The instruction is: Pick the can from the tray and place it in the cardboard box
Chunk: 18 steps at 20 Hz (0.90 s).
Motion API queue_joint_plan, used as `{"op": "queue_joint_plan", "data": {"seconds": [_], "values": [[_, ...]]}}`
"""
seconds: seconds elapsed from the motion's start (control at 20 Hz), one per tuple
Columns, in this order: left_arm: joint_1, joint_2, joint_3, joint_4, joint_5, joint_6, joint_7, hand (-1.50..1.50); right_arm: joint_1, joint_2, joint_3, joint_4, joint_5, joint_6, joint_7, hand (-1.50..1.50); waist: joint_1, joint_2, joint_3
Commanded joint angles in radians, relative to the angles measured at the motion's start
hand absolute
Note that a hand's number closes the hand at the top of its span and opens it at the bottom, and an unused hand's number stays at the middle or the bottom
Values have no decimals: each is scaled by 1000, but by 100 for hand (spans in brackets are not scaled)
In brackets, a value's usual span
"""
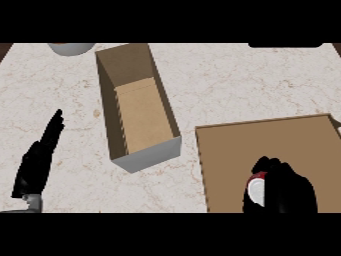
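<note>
A brown tray with a raised rim lies at the lower right of the marble counter. On it, my right hand is curled round a red and white can, hiding most of it. An open cardboard box, long and narrow with nothing inside, stands left of the tray near the counter's middle. My left hand rests open at the lower left, fingers straight and pointing up, well apart from the box.
A grey bowl is cut off by the top edge at the upper left. A dark object shows at the top right edge. Dark wood shows beyond the counter's far corners.
</note>
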Motion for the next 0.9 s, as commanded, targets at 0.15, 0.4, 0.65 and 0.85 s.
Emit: {"op": "queue_joint_plan", "data": {"seconds": [0.15,0.4,0.65,0.85], "values": [[10,-11,8,-13,-10,-8,-12,0,-9,99,114,-170,155,85,114,150,1,1,2],[-20,-5,14,-16,-8,-9,40,0,-140,171,108,-291,104,11,-2,150,4,0,2],[-9,9,29,-32,5,-31,23,0,-251,255,144,-342,74,50,-24,150,7,1,2],[-105,-5,29,20,-9,-22,81,0,-519,259,121,-260,-48,67,109,150,8,4,1]]}}
